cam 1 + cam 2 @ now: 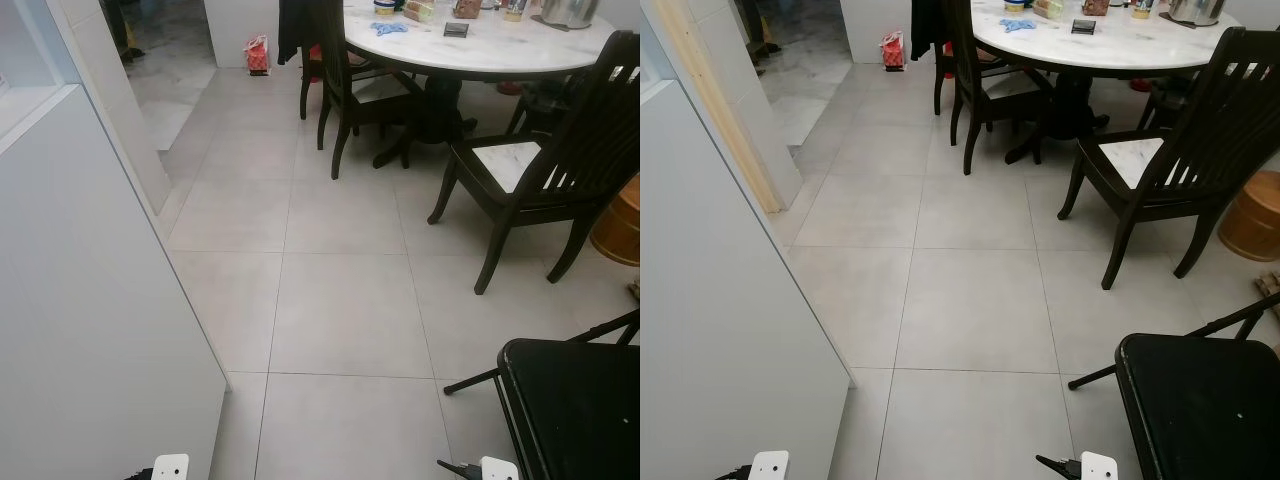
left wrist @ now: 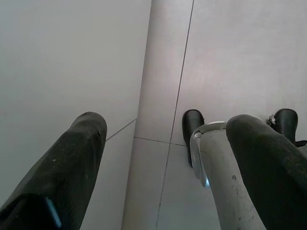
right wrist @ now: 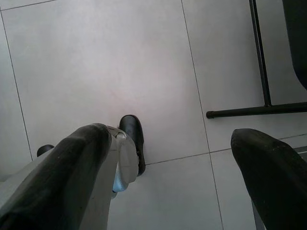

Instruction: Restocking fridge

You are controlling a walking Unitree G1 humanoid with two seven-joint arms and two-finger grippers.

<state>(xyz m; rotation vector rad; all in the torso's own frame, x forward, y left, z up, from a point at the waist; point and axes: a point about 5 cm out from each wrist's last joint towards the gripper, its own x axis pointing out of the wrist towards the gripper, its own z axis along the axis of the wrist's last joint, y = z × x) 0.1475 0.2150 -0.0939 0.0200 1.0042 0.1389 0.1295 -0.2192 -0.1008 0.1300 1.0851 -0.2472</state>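
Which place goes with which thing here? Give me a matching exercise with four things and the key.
Things:
1. round marble table
2. red bag
3. black folding chair
4. white panel

Places:
A. near floor, robot's right
B. close along the robot's left
C. far right, dark wooden chairs around it
D. far floor, by the white wall

Pairs: 1-C, 2-D, 3-A, 4-B

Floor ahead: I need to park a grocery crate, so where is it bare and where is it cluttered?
The grey tiled floor is bare between the white panel on the left and the black folding chair. It is crowded farther on, round the marble table and its dark wooden chairs.
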